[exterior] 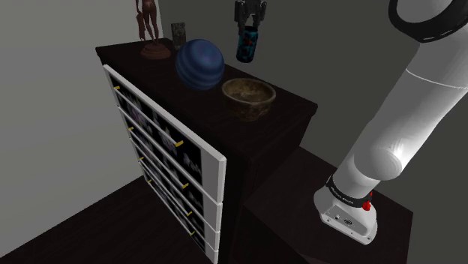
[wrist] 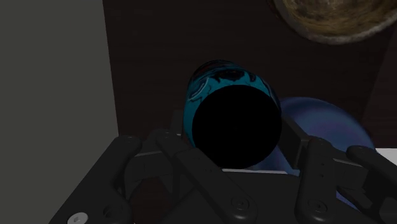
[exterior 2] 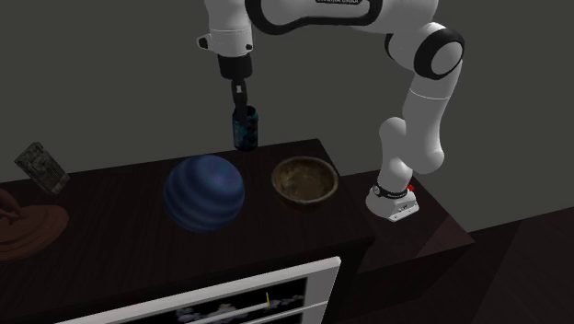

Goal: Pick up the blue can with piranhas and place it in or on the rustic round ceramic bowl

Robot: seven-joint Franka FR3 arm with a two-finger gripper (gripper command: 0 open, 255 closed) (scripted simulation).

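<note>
Blue can (exterior: 247,45) with a dark fish print hangs clamped in my claw (exterior 2: 242,103), above the far edge of the dark cabinet top (exterior: 296,114). On the cabinet's near side I see the brown bowl (exterior 2: 305,179) standing empty. A blue striped ball (exterior 2: 204,191) sits on its left in the second exterior view.

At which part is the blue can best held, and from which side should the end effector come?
Grip the blue can near its top, coming from above, with the fingers on opposite sides of its round wall. It is nearly upright and slim enough to fit between them. The end effector holds it this way now.
</note>
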